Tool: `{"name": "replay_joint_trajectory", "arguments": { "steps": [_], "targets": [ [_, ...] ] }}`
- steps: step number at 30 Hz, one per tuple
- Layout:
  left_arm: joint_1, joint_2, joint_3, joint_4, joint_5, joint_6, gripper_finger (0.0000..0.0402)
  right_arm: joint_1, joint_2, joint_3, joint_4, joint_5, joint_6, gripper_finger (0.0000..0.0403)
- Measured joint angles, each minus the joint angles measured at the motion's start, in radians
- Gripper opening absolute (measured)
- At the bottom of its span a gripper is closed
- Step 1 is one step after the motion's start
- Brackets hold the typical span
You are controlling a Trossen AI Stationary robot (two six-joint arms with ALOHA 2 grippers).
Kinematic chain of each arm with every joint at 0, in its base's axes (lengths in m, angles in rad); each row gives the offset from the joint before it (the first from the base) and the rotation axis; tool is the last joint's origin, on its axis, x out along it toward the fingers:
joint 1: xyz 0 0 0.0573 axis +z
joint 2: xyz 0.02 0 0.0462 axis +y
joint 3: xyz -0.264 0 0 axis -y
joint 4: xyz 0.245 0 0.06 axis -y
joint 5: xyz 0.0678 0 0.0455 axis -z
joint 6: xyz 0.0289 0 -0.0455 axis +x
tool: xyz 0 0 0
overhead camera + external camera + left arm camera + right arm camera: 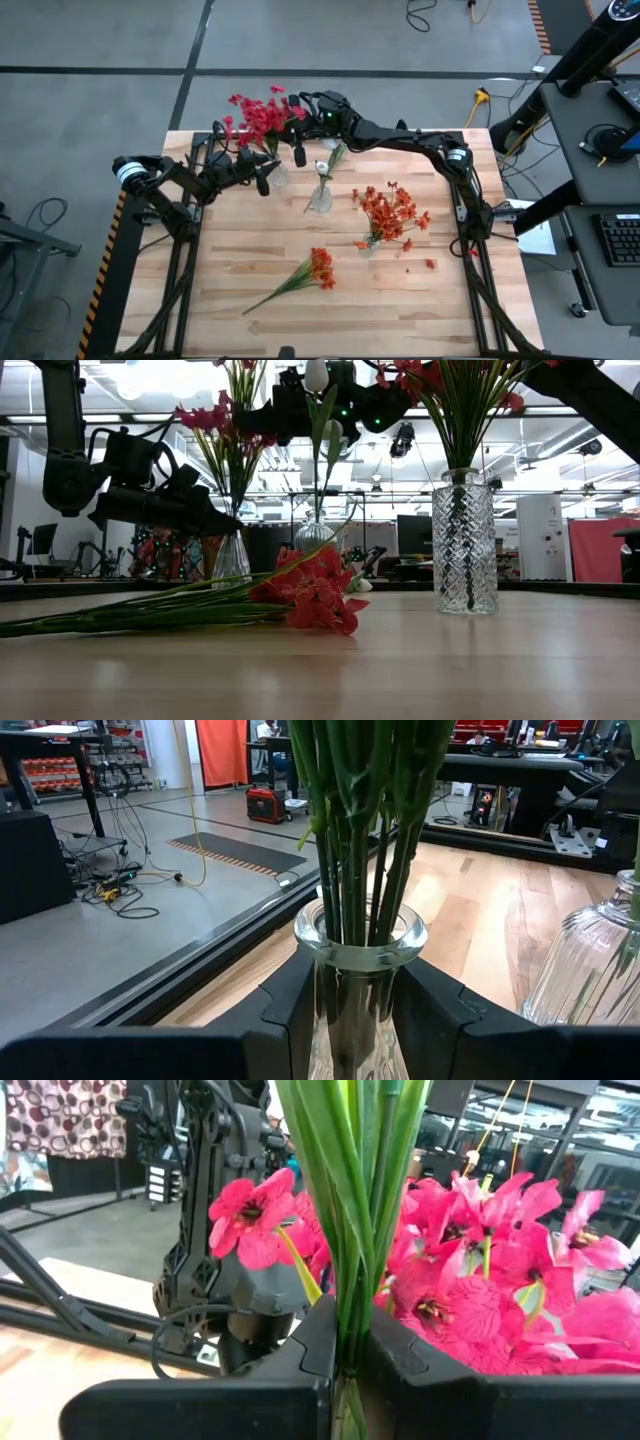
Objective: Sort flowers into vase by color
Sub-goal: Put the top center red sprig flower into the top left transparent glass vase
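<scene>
The crimson-red flowers (262,115) stand with their green stalks in a clear glass vase (276,178) near the table's far-left part. My left gripper (355,982) is level at that vase's neck, shut on it. My right gripper (345,1330) reaches over from the right and is shut on the crimson bunch's stalks high above the vase (232,555). White buds (316,375) stand in a middle vase (320,196). An orange-red bunch (392,212) fills a cut-glass vase (465,540). One orange-red stem (300,275) lies flat on the table. My left gripper pinches the vase's neck (355,1020) just under its thick rim, one finger (290,1005) on each side, coming level from the table's left. The vase stands upright on the table. My right gripper pinches the bundle of green stalks and leaves (350,1280) below the crimson blooms, level from the right and across the stalks. The stalks stand upright and run down into the vase.
The white-bud vase stands close to the right of the held vase. The orange-red vase is farther right, with loose red petals (430,263) on the wood beside it. The lying stem takes the near middle. Bare wood remains at the near left and near right.
</scene>
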State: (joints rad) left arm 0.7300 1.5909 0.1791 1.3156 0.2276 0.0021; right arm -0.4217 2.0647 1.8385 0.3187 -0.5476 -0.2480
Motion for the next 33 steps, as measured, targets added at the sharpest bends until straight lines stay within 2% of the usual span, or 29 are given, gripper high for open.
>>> {"name": "replay_joint_trajectory", "arguments": {
  "steps": [33],
  "targets": [
    [0.0, 0.0, 0.0, 0.0, 0.0, 0.001, 0.0092, 0.0, -0.006, 0.0, -0.1, -0.002, -0.068, 0.0018]
  ]
}}
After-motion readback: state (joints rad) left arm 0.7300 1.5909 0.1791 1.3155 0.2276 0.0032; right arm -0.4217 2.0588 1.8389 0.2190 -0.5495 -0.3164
